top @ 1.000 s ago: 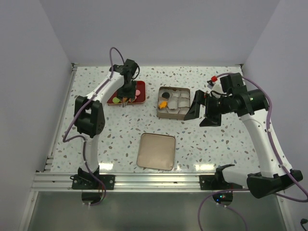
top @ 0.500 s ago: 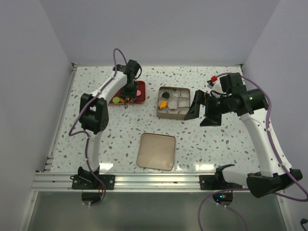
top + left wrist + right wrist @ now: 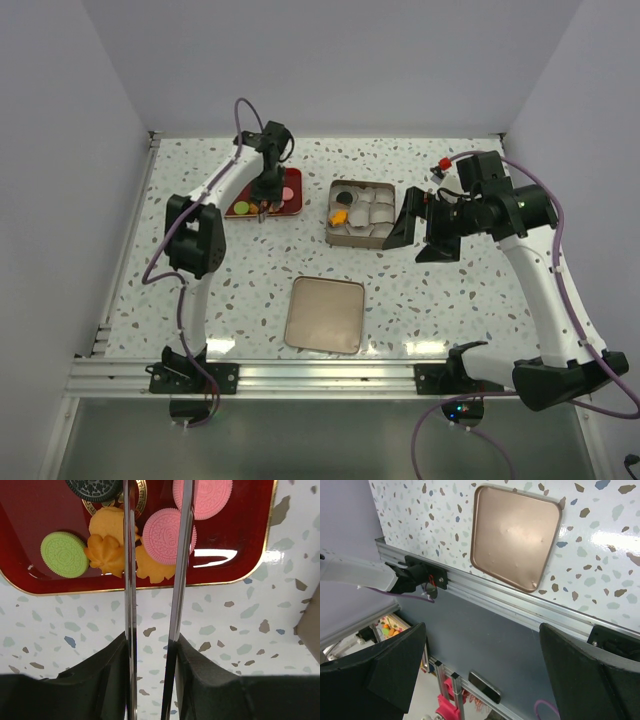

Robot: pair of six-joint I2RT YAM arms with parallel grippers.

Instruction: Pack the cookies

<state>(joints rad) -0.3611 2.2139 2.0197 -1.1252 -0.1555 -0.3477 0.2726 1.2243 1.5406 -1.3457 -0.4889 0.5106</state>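
Your left gripper (image 3: 156,510) hangs over the red tray (image 3: 30,510). Its two thin metal fingers (image 3: 130,605) stand a narrow gap apart and have hold of nothing you can see.

Most of the cookies (image 3: 107,527) lie on that tray:
- A pink cookie (image 3: 162,535) sits in the gap. It is clear of the finger on the left of the wrist view, and the other finger crosses in front of its edge. You cannot tell whether that finger touches it.
- A cluster of orange cookies lies just outside the left-side finger, with one flower-shaped piece (image 3: 106,555) nearest you.
- A green cookie (image 3: 64,554) lies further out on that side.
- A black cookie (image 3: 95,487) lies past the orange ones, by the fingertips.
- A second pink cookie (image 3: 205,497) lies outside the other finger.

Your right gripper (image 3: 418,232) hovers beside the tin (image 3: 360,243) with its fingers spread as wide as they go and nothing between them. The tin holds white paper cups (image 3: 372,210). A black piece (image 3: 344,197) and an orange piece (image 3: 340,214) sit at the end farthest from those fingers.

The tin's lid (image 3: 515,535) lies flat on the speckled table (image 3: 450,300), near the front rail.
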